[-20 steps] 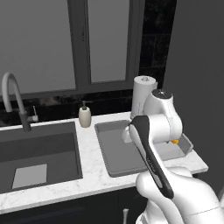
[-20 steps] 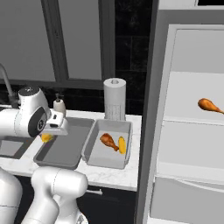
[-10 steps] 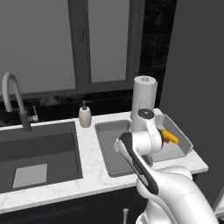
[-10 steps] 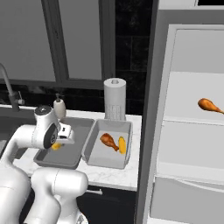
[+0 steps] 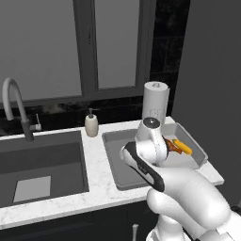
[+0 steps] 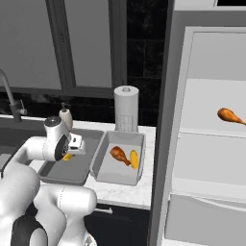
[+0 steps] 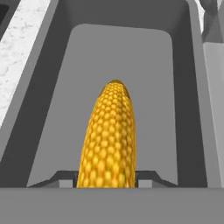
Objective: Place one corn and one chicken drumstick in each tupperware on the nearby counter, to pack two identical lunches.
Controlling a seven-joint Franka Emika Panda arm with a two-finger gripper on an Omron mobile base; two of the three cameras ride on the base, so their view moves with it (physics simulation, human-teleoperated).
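Note:
My gripper (image 7: pixel 106 178) is shut on a yellow corn (image 7: pixel 109 135), which sticks out ahead between the two dark fingertips (image 7: pixel 61 177). It hangs just above the floor of the longer grey tupperware (image 7: pixel 65 109). From the right base view, the gripper (image 6: pixel 71 152) holds that corn (image 6: pixel 67 157) low over the longer tupperware (image 6: pixel 57 174). The shorter tupperware (image 6: pixel 108 173) beside it holds a chicken drumstick (image 6: pixel 119 154) and a second corn (image 6: pixel 134 159). Both tupperware (image 5: pixel 115 162) (image 5: pixel 197 153) rest on the white counter (image 5: pixel 94 164). Another drumstick (image 6: pixel 229 115) lies on a fridge shelf.
A dark sink (image 5: pixel 42 164) with a curved faucet (image 5: pixel 14 101) lies left of the containers. A soap dispenser (image 5: pixel 91 124) and a paper towel roll (image 5: pixel 155 103) stand at the counter's back. The open fridge (image 6: pixel 206 144) rises at the right.
The hand has come down and swung in over the longer tupperware, carrying the corn with it. The jaws have kept the same grip.

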